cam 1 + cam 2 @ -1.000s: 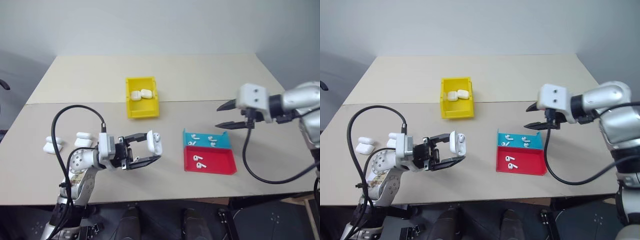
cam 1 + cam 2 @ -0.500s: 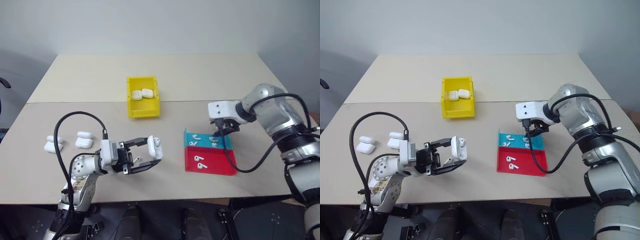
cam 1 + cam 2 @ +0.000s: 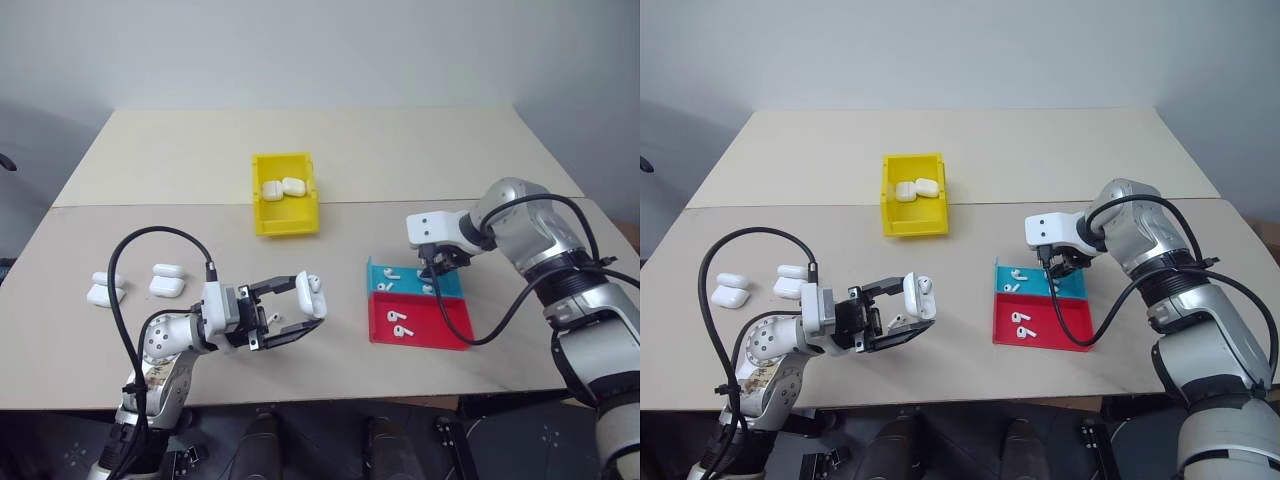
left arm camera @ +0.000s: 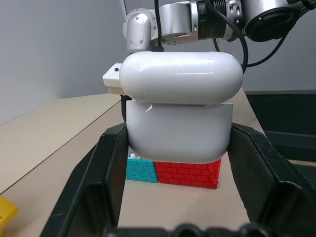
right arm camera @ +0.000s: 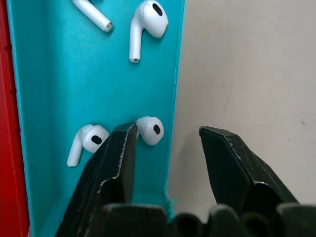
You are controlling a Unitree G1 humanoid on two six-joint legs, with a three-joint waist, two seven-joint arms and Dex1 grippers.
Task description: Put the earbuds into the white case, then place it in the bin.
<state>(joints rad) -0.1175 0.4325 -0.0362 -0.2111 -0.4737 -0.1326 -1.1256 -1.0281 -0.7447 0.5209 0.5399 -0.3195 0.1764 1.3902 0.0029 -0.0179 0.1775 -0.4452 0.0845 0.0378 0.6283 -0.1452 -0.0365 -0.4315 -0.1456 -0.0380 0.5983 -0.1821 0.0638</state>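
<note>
My left gripper [image 3: 306, 304] is shut on a white case [image 3: 311, 295] held well above the table, front left; in the left wrist view the case [image 4: 180, 116] sits between both fingers with its lid wide open. Several earbuds lie in the teal tray [image 5: 59, 89]. My right gripper [image 5: 167, 140] points down, open and empty, astride that tray's side wall. One finger [image 5: 118, 158] is inside, close beside an earbud [image 5: 150, 129]; the other hangs over bare table. The yellow bin [image 3: 287, 226] stands at mid-table and holds two cases [image 3: 283, 187].
A red tray [image 3: 445, 328] with two earbuds [image 3: 399, 323] adjoins the teal tray [image 3: 447, 285] on its near side. More white cases [image 3: 166, 282] lie in two small groups at the left of the table. A cable loops from each wrist.
My right arm has swung in and down from the table's right side to the teal tray, and its fingers have narrowed a little. The left gripper still holds the case in place.
</note>
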